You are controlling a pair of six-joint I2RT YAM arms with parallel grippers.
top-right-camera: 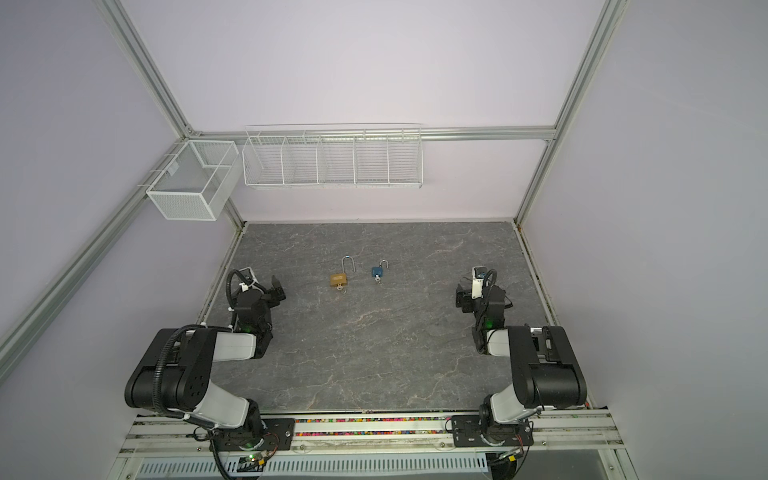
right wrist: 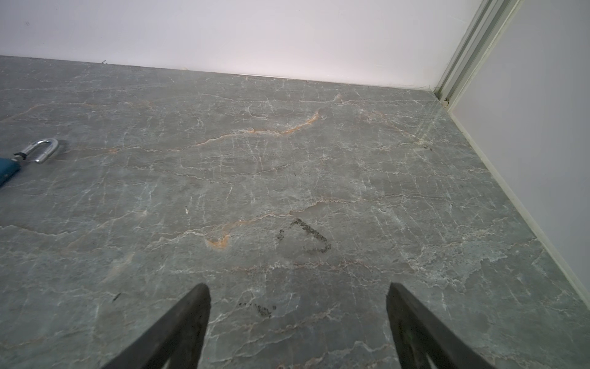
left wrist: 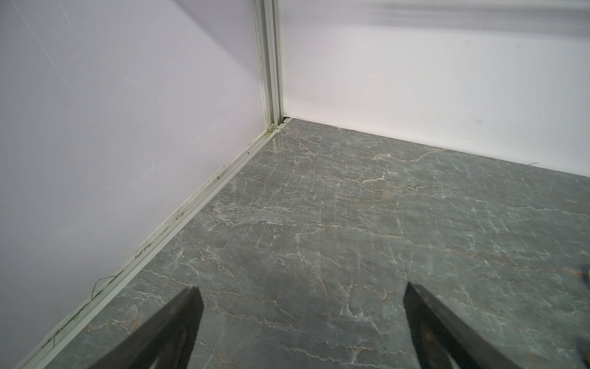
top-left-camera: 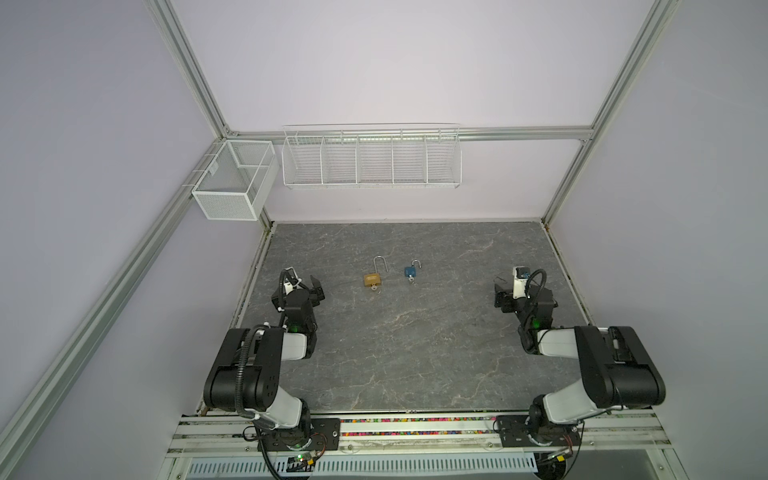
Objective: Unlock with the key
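Note:
Two padlocks lie mid-table in both top views. The gold padlock (top-left-camera: pixel 372 279) (top-right-camera: pixel 338 279) has a tall silver shackle (top-left-camera: pixel 380 264) raised out of its body and a small key (top-left-camera: pixel 375 286) in its near end. To its right, the smaller blue padlock (top-left-camera: pixel 410 272) (top-right-camera: pixel 377 272) also carries a key (top-left-camera: pixel 411 281). In the right wrist view the blue padlock (right wrist: pixel 6 171) sits at the picture's edge, one leg of its shackle (right wrist: pixel 43 150) free. My left gripper (top-left-camera: pixel 316 289) (left wrist: pixel 302 287) is open and empty, well left of the locks. My right gripper (top-left-camera: pixel 503 296) (right wrist: pixel 298 286) is open and empty, well right of them.
A white mesh basket (top-left-camera: pixel 232 178) and a long wire rack (top-left-camera: pixel 372 158) hang on the walls above the table's far-left corner and far edge. Enclosure walls and aluminium posts (left wrist: pixel 269 64) bound the grey marble table (top-left-camera: pixel 415 353). Dark smudges (right wrist: pixel 306 236) mark the surface ahead of my right gripper.

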